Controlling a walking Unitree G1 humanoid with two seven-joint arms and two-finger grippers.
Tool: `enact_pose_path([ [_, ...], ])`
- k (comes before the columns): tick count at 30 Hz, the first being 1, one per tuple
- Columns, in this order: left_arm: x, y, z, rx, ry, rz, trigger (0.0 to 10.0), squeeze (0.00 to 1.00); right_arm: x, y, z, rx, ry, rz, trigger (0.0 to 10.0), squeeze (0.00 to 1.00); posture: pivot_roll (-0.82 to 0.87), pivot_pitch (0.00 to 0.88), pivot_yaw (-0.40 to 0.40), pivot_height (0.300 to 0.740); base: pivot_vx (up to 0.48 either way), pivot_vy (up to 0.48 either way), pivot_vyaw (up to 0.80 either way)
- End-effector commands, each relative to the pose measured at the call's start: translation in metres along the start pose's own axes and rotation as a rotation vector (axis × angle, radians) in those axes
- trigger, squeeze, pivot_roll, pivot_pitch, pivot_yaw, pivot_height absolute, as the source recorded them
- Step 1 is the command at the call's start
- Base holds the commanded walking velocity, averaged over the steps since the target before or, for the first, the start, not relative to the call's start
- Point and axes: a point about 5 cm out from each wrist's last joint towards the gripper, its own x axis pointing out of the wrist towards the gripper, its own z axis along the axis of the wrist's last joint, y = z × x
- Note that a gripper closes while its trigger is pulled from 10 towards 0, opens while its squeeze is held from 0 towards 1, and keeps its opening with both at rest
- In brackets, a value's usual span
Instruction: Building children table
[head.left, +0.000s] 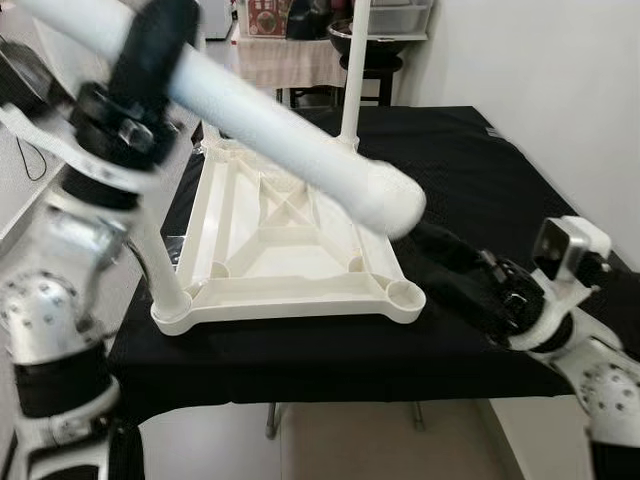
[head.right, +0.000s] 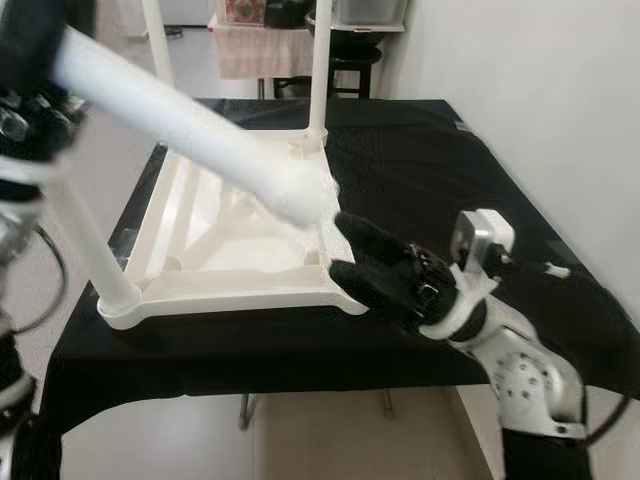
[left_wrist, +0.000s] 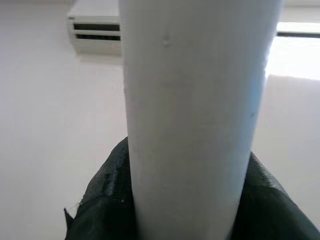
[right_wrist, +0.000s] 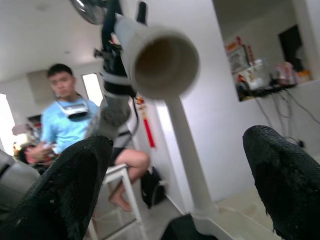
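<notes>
Partly blurred: left fingers (head.left: 150, 50) clamp leg (head.left: 290, 140).

Table under black cloth (head.left: 480, 180), upturned white plastic tabletop (head.left: 290, 270) lying on it — two legs fitted

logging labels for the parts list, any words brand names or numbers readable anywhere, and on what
No text can be read in these pictures.
Red box on the far shelf: has a printed front, too small and blurred to read.
White table leg held in the left claw: plain, no marking.
Upturned white tabletop: moulded ribs, no lettering visible.
Pictures on the wall in the right wrist view: too blurred to read.
</notes>
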Motion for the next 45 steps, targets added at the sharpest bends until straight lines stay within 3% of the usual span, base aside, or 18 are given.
enact_pose_path([
  [1,0.001,0.000,0.005,0.005,0.003,-0.013,0.0,0.00,-0.007,0.001,0.005,-0.062,0.058,-0.037,10.0,1.00,-0.03,0.036,-0.017,0.740,0.000,0.000,0.00],
  [6,0.001,0.001,0.006,0.008,0.005,-0.012,0.0,0.00,-0.009,0.001,0.005,-0.073,0.078,-0.047,10.0,1.00,-0.03,0.036,-0.017,0.740,0.000,0.000,0.00],
  [8,-0.001,0.006,-0.001,0.046,0.097,-0.001,0.0,0.00,-0.017,-0.002,0.022,-0.184,0.152,-0.088,10.0,1.00,-0.03,0.034,-0.013,0.740,0.000,0.000,0.00],
  [12,-0.002,0.008,-0.003,0.056,0.123,0.002,0.0,0.00,-0.019,-0.003,0.026,-0.214,0.171,-0.098,10.0,1.00,-0.03,0.033,-0.013,0.740,0.000,0.000,0.00],
  [14,-0.004,0.015,-0.019,0.106,0.268,-0.008,0.0,0.00,-0.001,0.000,0.052,-0.323,0.157,-0.034,10.0,1.00,-0.04,0.028,-0.006,0.740,0.000,0.000,0.00],
  [15,-0.004,0.015,-0.019,0.106,0.268,-0.008,0.0,0.00,-0.001,0.000,0.052,-0.323,0.157,-0.034,10.0,1.00,-0.04,0.028,-0.006,0.740,0.000,0.000,0.00],
  [17,-0.006,0.021,-0.032,0.163,0.398,-0.024,0.0,0.00,0.019,0.008,0.061,-0.343,0.131,0.078,10.0,1.00,-0.04,0.025,-0.005,0.740,0.000,0.000,0.00],
  [18,-0.006,0.021,-0.032,0.163,0.398,-0.024,0.0,0.00,0.019,0.008,0.061,-0.343,0.131,0.078,10.0,1.00,-0.04,0.025,-0.005,0.740,0.000,0.000,0.00],
  [21,-0.010,0.023,-0.053,0.179,0.532,-0.058,0.0,0.00,0.042,0.008,0.046,-0.329,0.189,0.166,10.0,1.00,-0.03,0.021,-0.005,0.740,0.000,0.000,0.00],
  [24,-0.010,0.023,-0.053,0.179,0.532,-0.058,0.0,0.00,0.042,0.008,0.046,-0.329,0.189,0.166,10.0,1.00,-0.03,0.021,-0.005,0.740,0.000,0.000,0.00],
  [25,-0.011,0.023,-0.059,0.174,0.561,-0.068,0.0,0.00,0.048,0.007,0.041,-0.329,0.207,0.176,10.0,0.95,-0.03,0.021,-0.005,0.740,0.000,0.000,0.00],
  [26,-0.015,0.023,-0.069,0.156,0.604,-0.092,0.0,0.00,0.059,0.006,0.029,-0.299,0.243,0.188,10.0,0.00,-0.03,0.021,-0.007,0.740,0.000,0.000,0.00],
  [27,-0.017,0.023,-0.079,0.146,0.640,-0.112,0.0,0.00,0.068,0.005,0.017,-0.274,0.277,0.196,10.0,0.00,-0.03,0.021,-0.008,0.740,0.000,0.000,0.00],
  [29,-0.017,0.023,-0.079,0.146,0.640,-0.112,0.0,0.00,0.068,0.005,0.017,-0.274,0.277,0.196,10.0,0.00,-0.03,0.021,-0.008,0.740,0.000,0.000,0.00],
  [34,-0.018,0.020,-0.095,0.112,0.682,-0.172,0.0,0.00,0.081,-0.006,-0.011,-0.207,0.365,0.125,10.0,0.00,-0.03,0.022,-0.009,0.740,0.000,0.000,0.00],
  [45,-0.021,0.015,-0.125,0.073,0.748,-0.270,0.0,0.00,0.100,-0.005,-0.033,-0.134,0.411,0.083,10.0,0.00,-0.04,0.022,-0.014,0.740,0.000,0.000,0.00],
])
